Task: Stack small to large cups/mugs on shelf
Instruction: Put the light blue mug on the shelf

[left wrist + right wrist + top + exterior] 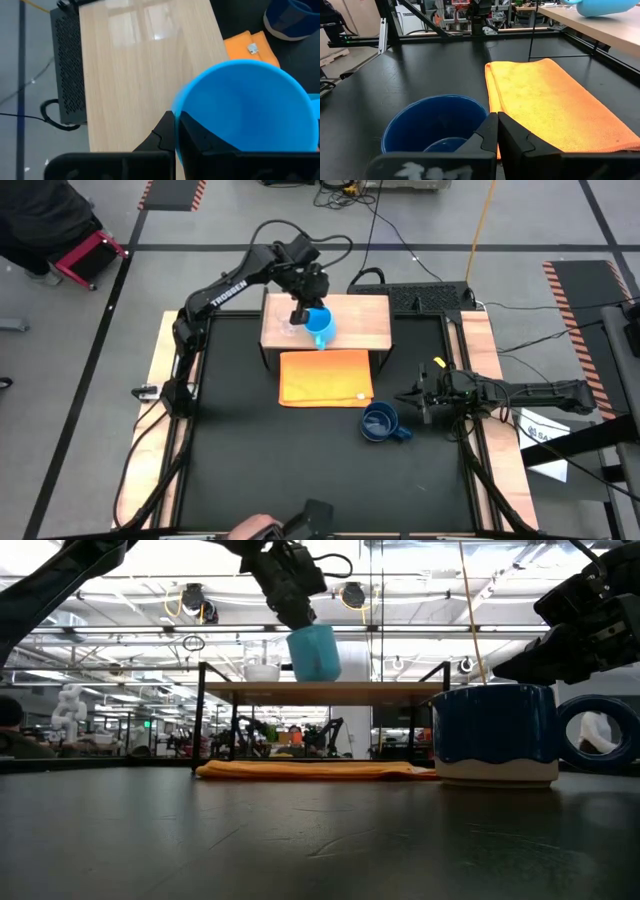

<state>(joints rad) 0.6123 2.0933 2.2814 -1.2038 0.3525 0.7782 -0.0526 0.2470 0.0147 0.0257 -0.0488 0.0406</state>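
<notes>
The left gripper (303, 313) is positioned above the shelf (350, 330), a light-wood board on a black frame at the far side of the counter (280, 470). Its fingers (200, 137) are closed on the rim of the light-blue mug (319, 326), one finger inside the rim and one outside. In the low view the light-blue mug (313, 651) is down at the board, tilted slightly. A small clear glass cup (289, 330) stands on the shelf just beside the held mug.

The dark-blue mug (381, 423) stands upright on the counter near the corner of the orange cloth (325, 377), which lies flat in front of the shelf.

The right gripper (418, 402) waits just beside the dark-blue mug (432, 125); its fingers (485, 135) are pressed together and hold nothing.
</notes>
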